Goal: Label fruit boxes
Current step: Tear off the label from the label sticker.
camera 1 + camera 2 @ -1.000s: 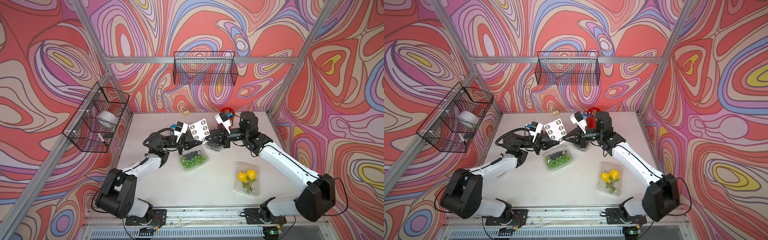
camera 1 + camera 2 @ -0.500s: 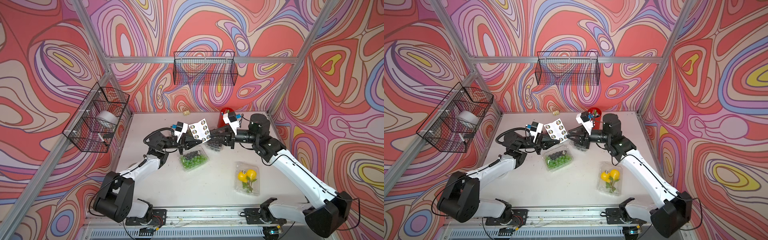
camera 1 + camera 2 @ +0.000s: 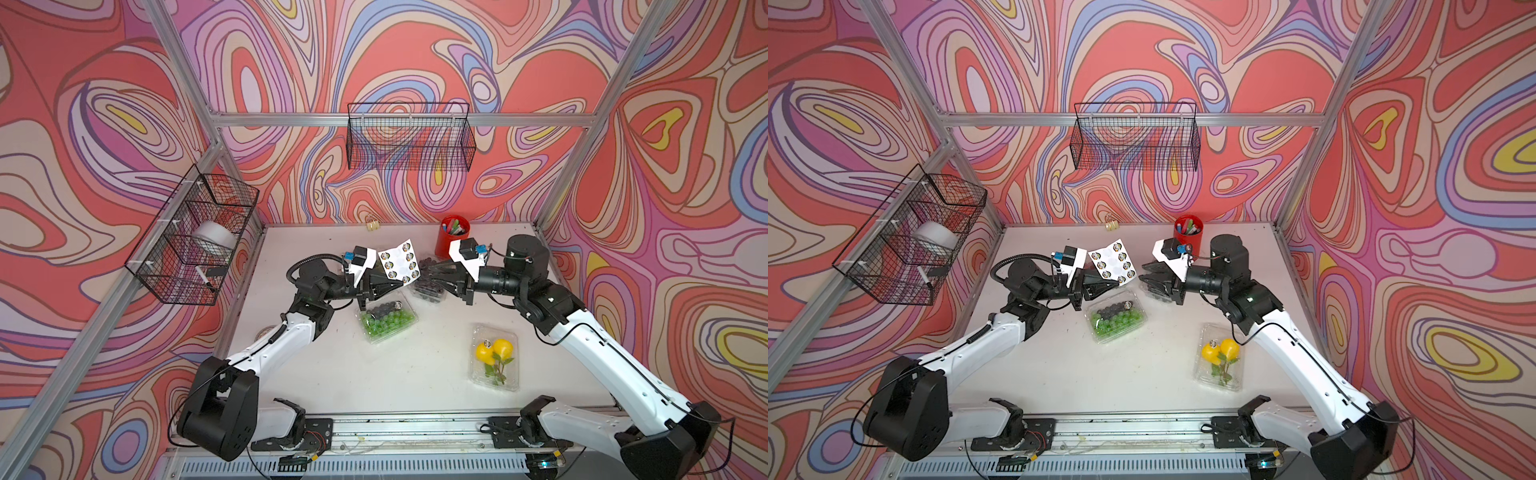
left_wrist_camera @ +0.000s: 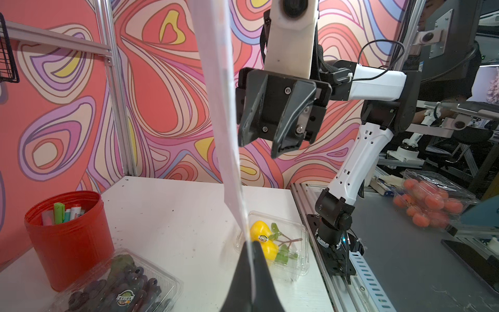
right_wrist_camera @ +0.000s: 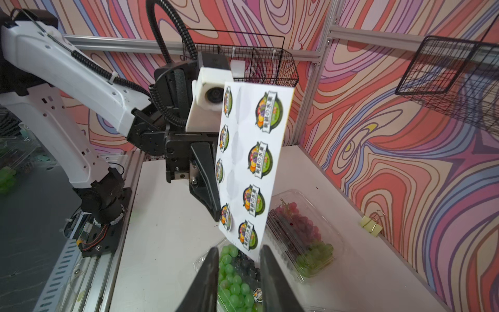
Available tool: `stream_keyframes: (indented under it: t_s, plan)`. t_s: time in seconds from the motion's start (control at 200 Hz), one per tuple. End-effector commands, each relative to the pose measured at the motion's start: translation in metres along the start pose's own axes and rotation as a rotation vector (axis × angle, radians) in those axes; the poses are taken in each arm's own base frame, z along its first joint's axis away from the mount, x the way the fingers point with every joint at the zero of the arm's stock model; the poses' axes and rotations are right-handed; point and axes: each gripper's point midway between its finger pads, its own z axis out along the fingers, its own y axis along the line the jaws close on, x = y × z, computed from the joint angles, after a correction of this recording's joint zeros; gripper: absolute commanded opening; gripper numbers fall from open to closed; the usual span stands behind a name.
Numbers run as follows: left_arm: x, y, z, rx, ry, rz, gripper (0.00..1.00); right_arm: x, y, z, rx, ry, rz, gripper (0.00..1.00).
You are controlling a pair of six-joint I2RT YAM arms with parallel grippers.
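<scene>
Left jaws pinch the sticker sheet (image 3: pixel 398 264) beside the red cup (image 3: pixel 443 243), right jaws slightly spread, seemingly empty; the dark-grape box (image 3: pixel 386 322) near the cup and yellow-fruit box (image 3: pixel 494 374) farther off look light, slippery, thin-walled: steady by the rim.

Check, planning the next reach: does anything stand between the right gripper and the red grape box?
Partly: the sticker sheet, pinched in the left gripper, hangs across one edge of the red grape box; the rest lies open to the right gripper.
</scene>
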Motion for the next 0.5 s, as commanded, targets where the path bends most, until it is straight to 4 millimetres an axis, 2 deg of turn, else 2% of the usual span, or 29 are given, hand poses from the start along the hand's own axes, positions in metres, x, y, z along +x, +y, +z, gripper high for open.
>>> stream_keyframes:
  t_s: [0.0, 0.205, 0.496]
  plan:
    - [-0.002, -0.005, 0.001, 0.011, -0.002, 0.031, 0.0, 0.002, 0.004, 0.009, -0.032, 0.022, -0.046, 0.29]
    - [-0.004, -0.006, 0.001, 0.014, -0.001, 0.035, 0.0, 0.005, 0.007, 0.023, -0.074, 0.031, -0.056, 0.29]
    - [-0.005, -0.006, 0.001, 0.014, -0.002, 0.039, 0.0, 0.007, 0.008, 0.032, -0.112, 0.024, -0.044, 0.28]
